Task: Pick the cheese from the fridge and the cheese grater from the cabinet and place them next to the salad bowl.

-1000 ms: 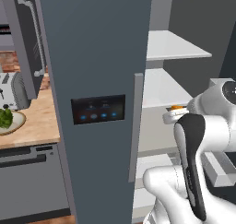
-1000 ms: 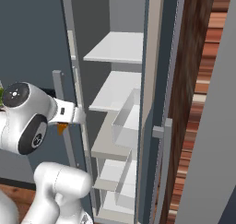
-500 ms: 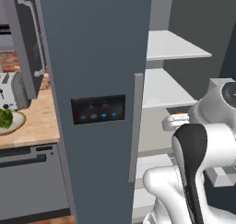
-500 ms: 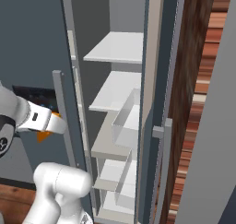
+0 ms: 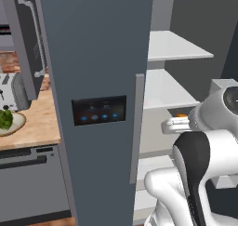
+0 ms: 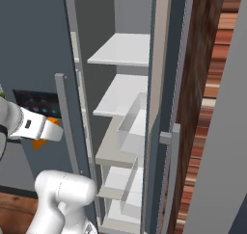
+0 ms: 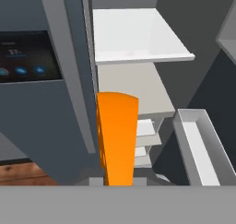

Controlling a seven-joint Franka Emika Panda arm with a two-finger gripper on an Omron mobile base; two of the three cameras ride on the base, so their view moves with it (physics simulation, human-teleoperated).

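The pincer is clamped tight on the cheese, an orange wedge standing up between its tips just outside the open fridge. Ahead of the pincer lie the white shelves and a door bin; beside it stands the closed door's dark control panel and grey handle. Well off to its left, the wooden bench carries the salad bowl and a toaster before a brick wall.
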